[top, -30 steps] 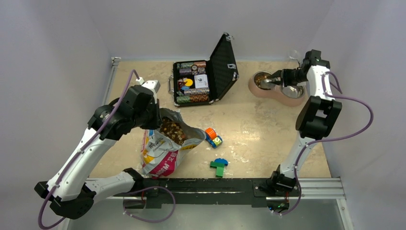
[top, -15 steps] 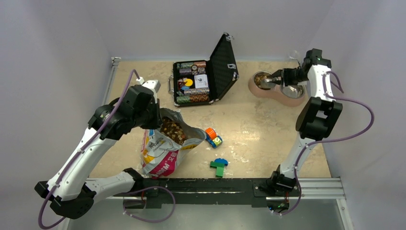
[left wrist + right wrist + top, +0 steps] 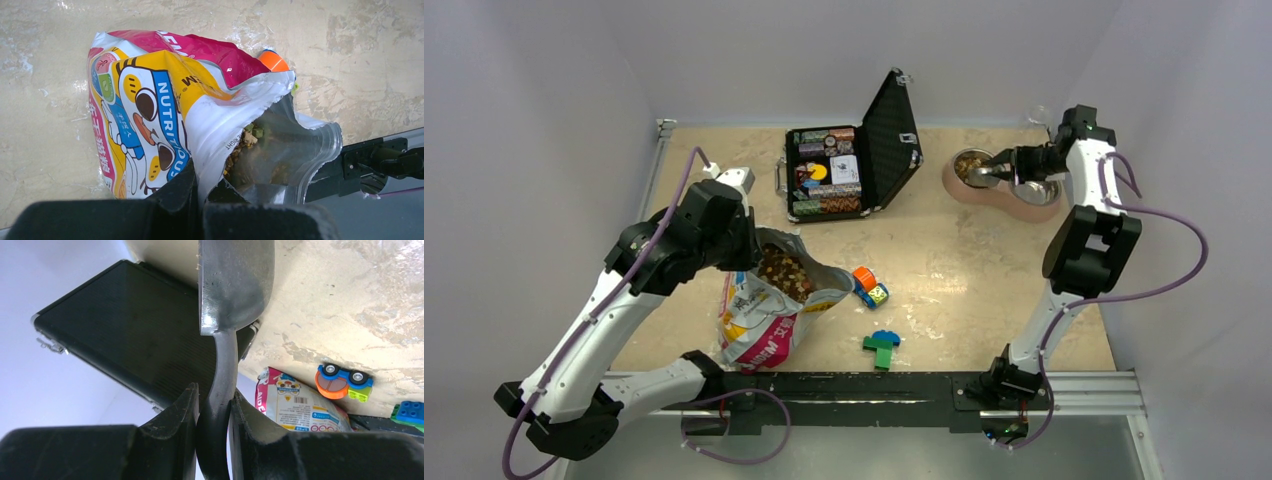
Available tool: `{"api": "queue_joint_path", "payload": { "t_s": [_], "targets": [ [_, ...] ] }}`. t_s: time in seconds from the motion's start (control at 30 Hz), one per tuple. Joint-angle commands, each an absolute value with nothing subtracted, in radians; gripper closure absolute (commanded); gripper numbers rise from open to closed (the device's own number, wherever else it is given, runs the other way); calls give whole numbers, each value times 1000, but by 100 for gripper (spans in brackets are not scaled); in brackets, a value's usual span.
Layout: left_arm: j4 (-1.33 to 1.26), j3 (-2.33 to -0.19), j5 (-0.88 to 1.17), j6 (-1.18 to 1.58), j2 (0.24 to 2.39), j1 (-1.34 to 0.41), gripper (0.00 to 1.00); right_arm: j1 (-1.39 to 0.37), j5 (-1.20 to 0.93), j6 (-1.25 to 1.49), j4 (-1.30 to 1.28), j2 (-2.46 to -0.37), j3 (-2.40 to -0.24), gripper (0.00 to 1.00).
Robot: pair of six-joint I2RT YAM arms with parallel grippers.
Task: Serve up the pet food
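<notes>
Beige marbled table (image 3: 964,270), white walls on three sides.

Right tool (image 3: 216,410): clenched on the handle of a metal scoop (image 3: 235,285). In the top view the scoop head hangs over the left bowl (image 3: 960,156) of the pink double feeder (image 3: 1004,208) at the far right. The face seen from the wrist shows no kibble.

Change over the last second: only a slight shift of the right wrist and elbow, with the scoop staying over the same bowl. Pet food (image 3: 969,165) lies in that bowl. The right bowl looks bare metal.

Left tool (image 3: 202,187): pinched on the rim of the food bag (image 3: 150,100), holding its mouth open. Bag unmoved, more kibble inside.

Judgement: a load looks to have been tipped out, so a first serving is delivered. A return to the bag is likely next.

Bystanders: open chip case (image 3: 864,130), toy car (image 3: 870,288), building blocks (image 3: 882,345).
</notes>
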State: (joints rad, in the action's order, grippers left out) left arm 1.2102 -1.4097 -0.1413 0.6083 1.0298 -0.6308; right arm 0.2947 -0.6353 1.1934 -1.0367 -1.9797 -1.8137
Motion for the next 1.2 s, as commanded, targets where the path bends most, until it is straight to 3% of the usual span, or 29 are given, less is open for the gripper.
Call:
{"api": "queue_joint_path", "payload": {
  "t_s": [0.0, 0.23, 0.47, 0.77, 1.03, 1.17],
  "targets": [
    [985, -1451, -163, 630, 999, -632, 100, 296, -649, 1205, -1017, -1914, -1890, 100],
    [987, -1447, -172, 623, 988, -631, 100, 297, -641, 1222, -909, -1855, -1656, 100],
    [994, -1459, -166, 608, 992, -631, 100, 297, -633, 1222, -927, -1840, -1759, 100],
    [1004, -1454, -173, 597, 969, -631, 100, 295, -623, 1246, -798, -1773, -1539, 100],
    [1014, -1442, -161, 603, 949, -631, 100, 296, -632, 1244, -735, -1736, -1566, 100],
    [1016, -1428, -145, 616, 938, -630, 100, 296, -629, 1289, -571, -1642, -1454, 100]
  ]
}}
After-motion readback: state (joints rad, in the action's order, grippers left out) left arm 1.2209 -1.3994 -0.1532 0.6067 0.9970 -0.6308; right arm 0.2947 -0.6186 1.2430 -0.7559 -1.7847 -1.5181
